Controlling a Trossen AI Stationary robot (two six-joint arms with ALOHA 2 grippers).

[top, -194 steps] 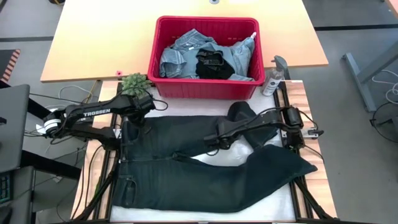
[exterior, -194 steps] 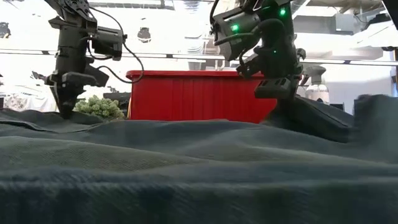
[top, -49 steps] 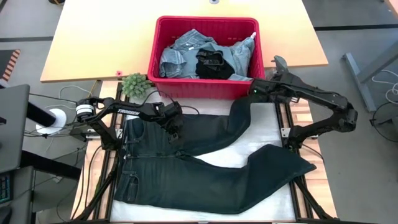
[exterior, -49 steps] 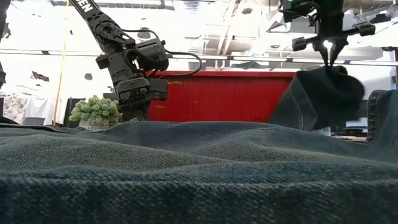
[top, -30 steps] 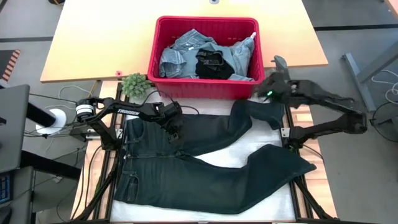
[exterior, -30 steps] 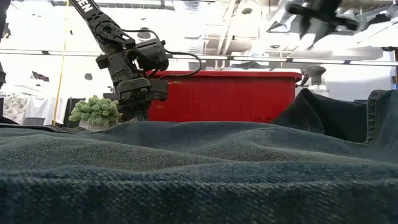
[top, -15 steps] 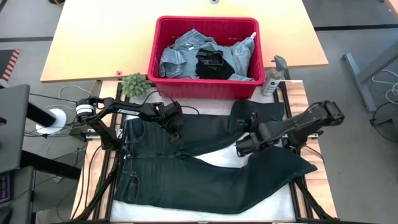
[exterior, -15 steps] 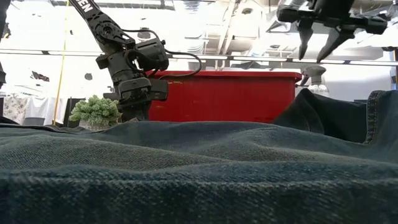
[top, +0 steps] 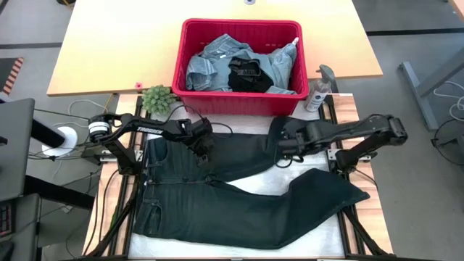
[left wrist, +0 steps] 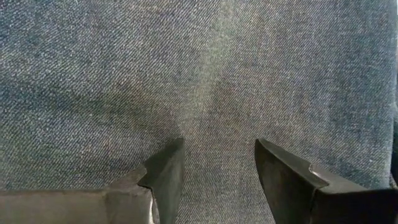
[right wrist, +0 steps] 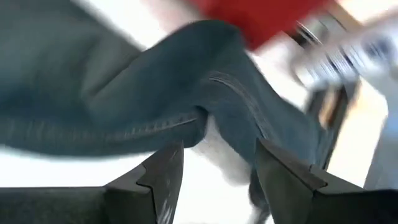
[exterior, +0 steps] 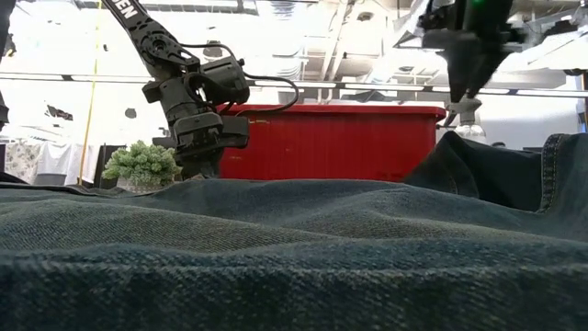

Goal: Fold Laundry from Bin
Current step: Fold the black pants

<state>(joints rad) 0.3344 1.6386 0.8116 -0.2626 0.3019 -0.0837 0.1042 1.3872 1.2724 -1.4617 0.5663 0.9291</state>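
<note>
while left gripper (top: 204,154) presses spread fingers on jeans (top: 239,196) crotch, right gripper (top: 284,150) hovers spread, empty, over upper leg; leg runs toward right arm, nearer. bin (top: 239,107) behind.

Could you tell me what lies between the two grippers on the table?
In the high view, only dark jeans span the stretch between the left gripper and the right gripper; nothing else sits there.

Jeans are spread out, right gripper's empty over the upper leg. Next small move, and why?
Probably lower the right gripper onto the hem end of the upper leg of the dark jeans and close. Its jaws are open and hold nothing, and that leg's end lies bunched near the red bin, while the left gripper presses the thigh, open.
</note>
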